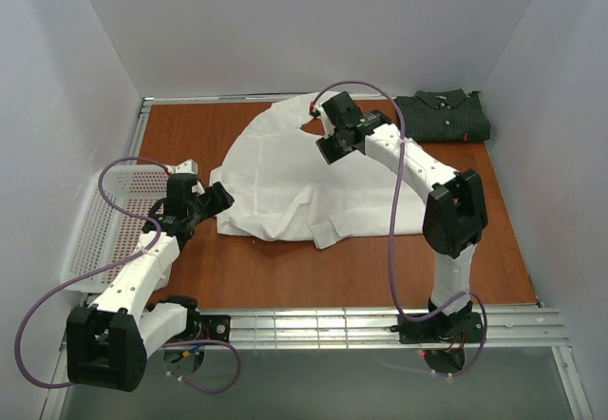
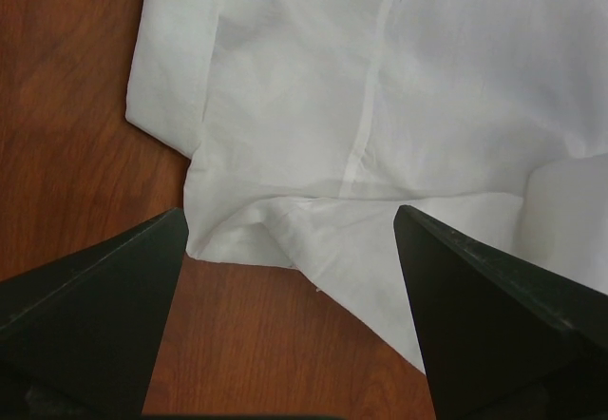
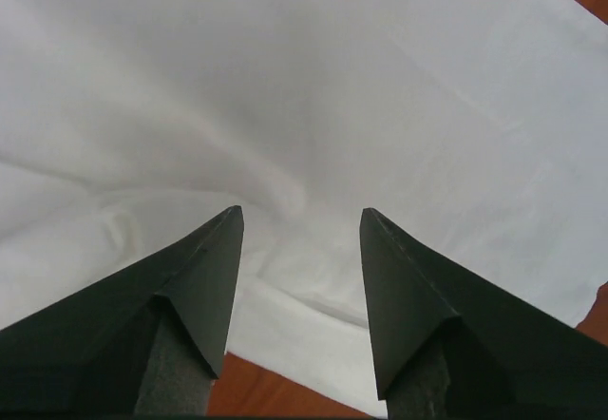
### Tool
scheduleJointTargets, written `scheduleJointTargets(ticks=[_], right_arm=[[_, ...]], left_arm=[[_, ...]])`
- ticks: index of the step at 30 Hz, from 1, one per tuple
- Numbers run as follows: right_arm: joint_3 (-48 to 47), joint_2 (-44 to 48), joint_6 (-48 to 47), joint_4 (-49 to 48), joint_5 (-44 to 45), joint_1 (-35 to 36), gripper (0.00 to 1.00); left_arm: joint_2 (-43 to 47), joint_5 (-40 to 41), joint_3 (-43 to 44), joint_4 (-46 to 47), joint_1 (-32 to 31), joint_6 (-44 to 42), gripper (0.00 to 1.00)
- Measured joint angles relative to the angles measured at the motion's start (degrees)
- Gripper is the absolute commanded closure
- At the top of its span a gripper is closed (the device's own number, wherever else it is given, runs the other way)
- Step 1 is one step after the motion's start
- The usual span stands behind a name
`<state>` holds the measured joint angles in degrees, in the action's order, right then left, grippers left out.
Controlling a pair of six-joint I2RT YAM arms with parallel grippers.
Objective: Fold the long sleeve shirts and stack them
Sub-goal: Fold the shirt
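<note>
Plain white cloth shirt (image 1: 285,187) lies spread on the brown table (image 1: 313,277); dark grey-green striped shirt (image 1: 443,116) folded far-right. Left gripper (image 2: 290,225), right gripper (image 3: 301,216) both gape empty. Light, floppy, I'd pinch a hem corner.

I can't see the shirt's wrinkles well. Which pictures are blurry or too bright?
Top view: sharp and evenly lit, but the white shirt is a bit washed out. Left wrist view: seams clear; the left pincer looks dark, soft-edged. Right wrist view: cloth very close, folds only faint grey shading.
</note>
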<state>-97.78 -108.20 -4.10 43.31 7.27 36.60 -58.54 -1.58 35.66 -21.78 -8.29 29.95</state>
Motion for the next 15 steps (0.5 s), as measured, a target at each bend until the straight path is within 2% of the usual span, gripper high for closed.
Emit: scheduleJointTargets(ticks=[3,7,12,15], right_arm=[[-4.17,-3.69,1.42,0.04,1.29,-2.36,0.41],[-3.28,-1.33,2.19,-0.37,-0.37,-2.23,0.38],[12.28,11.87,2.54,-2.95,-2.43,2.95,0.39],[23.21,18.99,4.02,-4.61,-1.62,10.64,0.39]], left_arm=[[0.0,-0.59,0.0,0.02,0.0,-0.04,0.16],[-0.2,-1.6,0.0,0.24,0.0,-0.04,0.17],[-1.7,-2.56,0.0,0.87,0.0,-0.11,0.17],[-1.9,-2.75,0.0,0.87,0.0,-0.13,0.17]])
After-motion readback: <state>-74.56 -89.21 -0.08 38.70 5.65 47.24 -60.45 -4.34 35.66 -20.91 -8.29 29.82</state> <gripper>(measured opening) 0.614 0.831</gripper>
